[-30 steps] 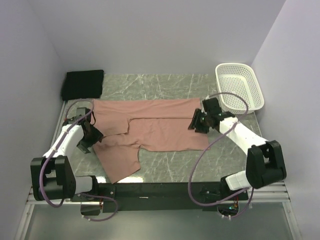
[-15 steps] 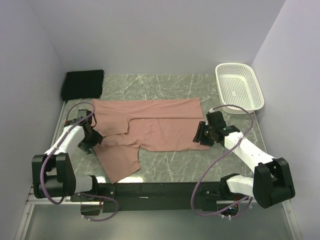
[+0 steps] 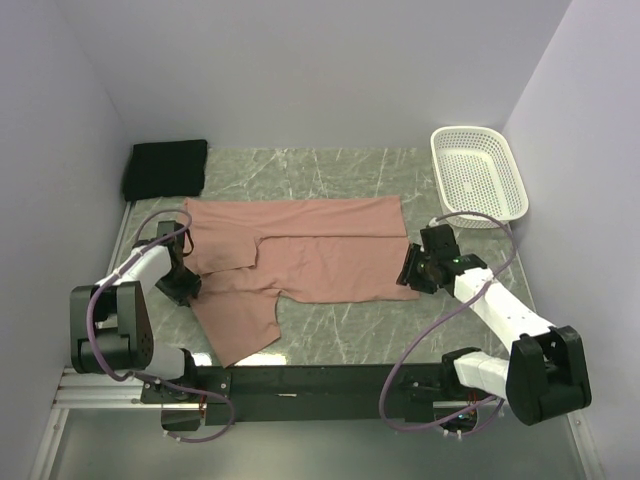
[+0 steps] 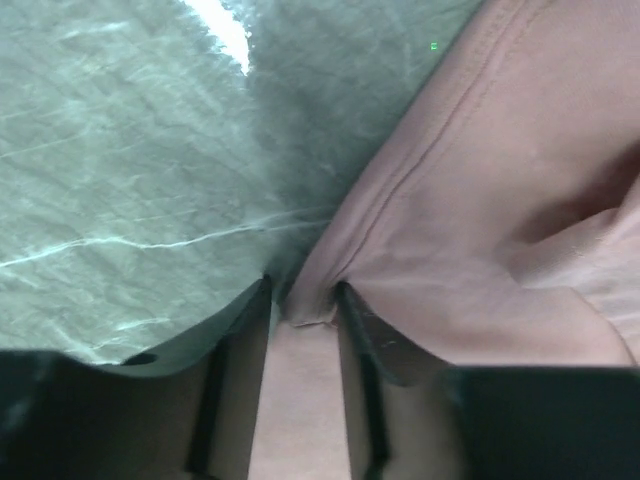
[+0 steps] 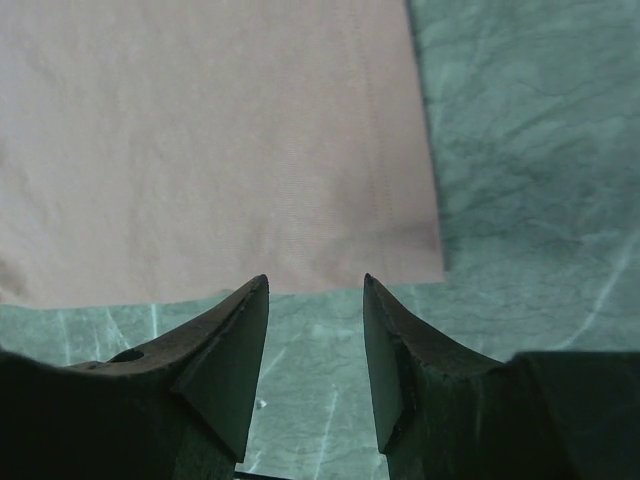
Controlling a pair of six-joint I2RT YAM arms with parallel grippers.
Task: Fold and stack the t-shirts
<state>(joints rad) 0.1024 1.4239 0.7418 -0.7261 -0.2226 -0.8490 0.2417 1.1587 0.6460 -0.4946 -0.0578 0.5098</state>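
Spreading across the middle of the green marble tabletop (image 3: 340, 330), the pink t-shirt (image 3: 320, 255) is lying flat, with one sleeve trailing toward the lower left. The white basket (image 3: 478, 180) is sitting in the upper right corner, and the folded black t-shirt (image 3: 165, 168) is resting in the upper left. At the shirt's left edge, the left tool (image 4: 302, 295) is closing on a ridge of hem between its narrowly set fingers. The right tool (image 5: 315, 285) is hovering at the shirt's lower right corner, jaws parted, gripping nothing.

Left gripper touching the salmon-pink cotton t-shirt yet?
Touching. The left wrist view shows the left gripper straddling the salmon-pink cotton t-shirt at its hem, with the fabric bunched against both fingers.
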